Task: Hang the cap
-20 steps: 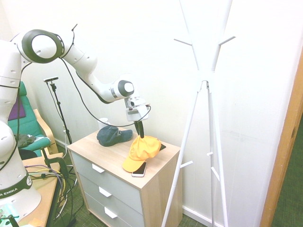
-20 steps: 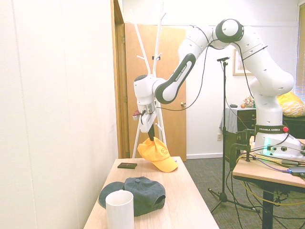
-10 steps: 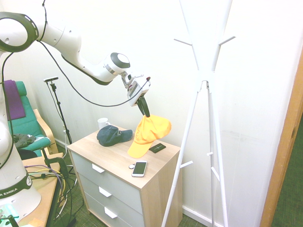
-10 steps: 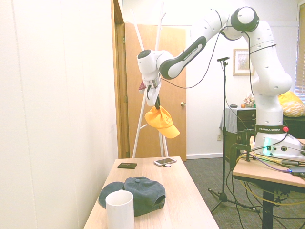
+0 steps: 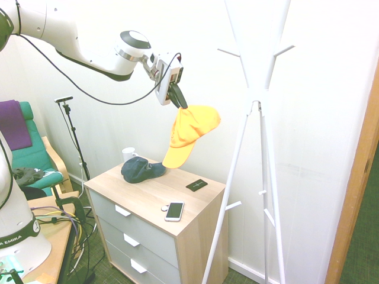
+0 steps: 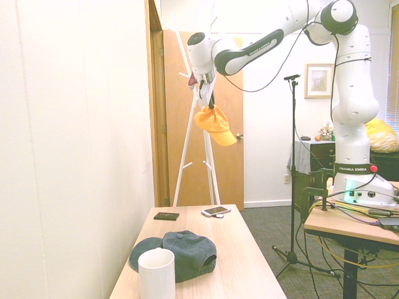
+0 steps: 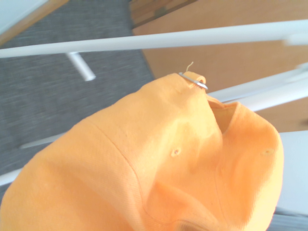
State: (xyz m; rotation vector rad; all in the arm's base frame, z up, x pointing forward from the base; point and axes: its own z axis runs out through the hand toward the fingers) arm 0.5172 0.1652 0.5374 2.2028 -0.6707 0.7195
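Aloft, cap (image 5: 192,130) in closed fingers (image 5: 177,97) beside coat rack (image 5: 256,106).

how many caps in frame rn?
2. The orange cap hangs in the air from the hand, which is shut on it, near the white coat stand. The navy cap lies on the dresser top. None looks hidden.

White arm raised high, reaching out roughly level from its upright base column with elbow up near the top of the second exterior view; forearm runs across to the wrist; wrist tilted, hand (image 5: 176,97) angled downward; dark fingers (image 6: 211,99) pinched together on the cap (image 5: 190,131), which dangles below the hand, brim lowest, clear of the worktop.
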